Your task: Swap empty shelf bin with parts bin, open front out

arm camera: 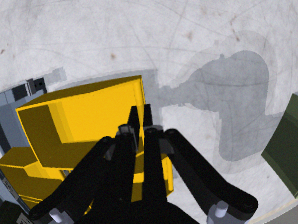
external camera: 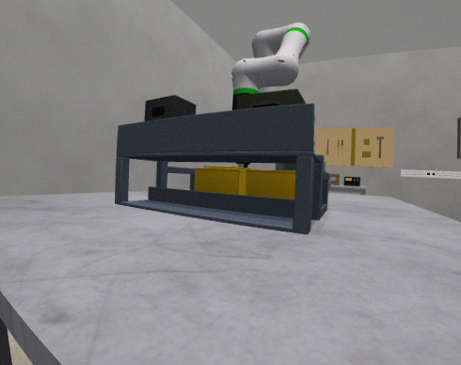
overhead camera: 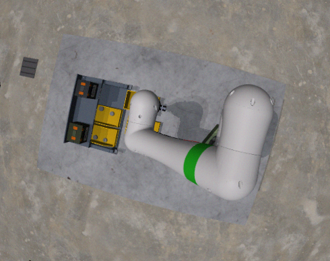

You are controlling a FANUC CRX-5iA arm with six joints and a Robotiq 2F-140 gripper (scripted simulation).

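Observation:
My gripper (arm camera: pixel 142 114) is shut on the rear wall of the empty yellow bin (arm camera: pixel 100 111) (overhead camera: pixel 128 99), one finger inside and one outside. The bin hangs near the table in front of the shelf (overhead camera: pixel 84 111) (external camera: pixel 214 135), its open front toward the shelf and no parts visible inside. The shelf's gap (overhead camera: pixel 112 95) shows as bare grey board beside two yellow bins with round parts. Another yellow bin (overhead camera: pixel 157 126) (arm camera: pixel 169 175) stands beside the held one, mostly hidden under the arm; its contents cannot be seen. In the exterior view the fingers are hidden.
A black bin (overhead camera: pixel 87 89) (external camera: pixel 170 108) and an olive bin (overhead camera: pixel 77 132) (external camera: pixel 272 98) stand on the upper board. Two yellow bins (overhead camera: pixel 109 115) (overhead camera: pixel 105 135) stand on the lower front tier. An olive object (arm camera: pixel 286 147) (overhead camera: pixel 211 134) stands near the arm's base.

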